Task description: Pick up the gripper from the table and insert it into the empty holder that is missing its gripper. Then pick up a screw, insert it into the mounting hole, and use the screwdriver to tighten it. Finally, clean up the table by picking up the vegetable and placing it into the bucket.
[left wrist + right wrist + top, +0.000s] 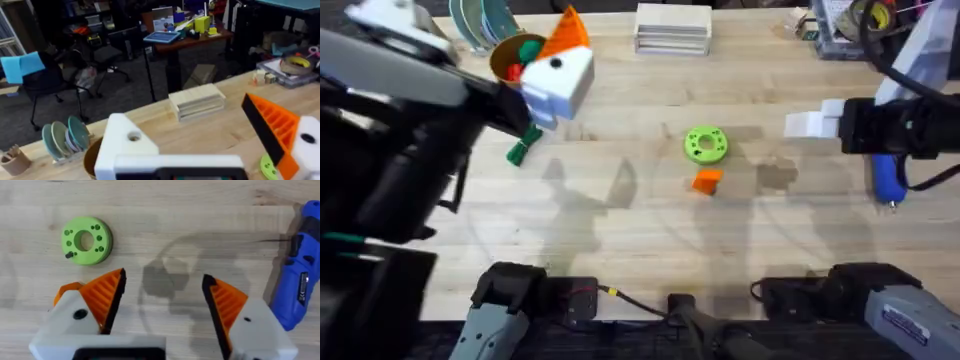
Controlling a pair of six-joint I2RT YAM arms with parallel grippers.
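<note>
Lying mid-table, the gripper [707, 181] sat just nearer the front edge than the green disc [705, 143]. Hovered over bare wood with jaws spread wide: right gripper [162, 307]. Raised near the far-left corner, left gripper [210, 150], one holder [125, 142] bare, apparently open, clasping nothing. Screwdriver [887, 175] by right edge.

At the middle of the table [620, 220] sits the disc [705, 144], with the gripper [707, 181] just below it. The screwdriver [887, 177] lies at right. At upper left, the vegetable [523, 148] lies below the bucket [506, 60].
</note>
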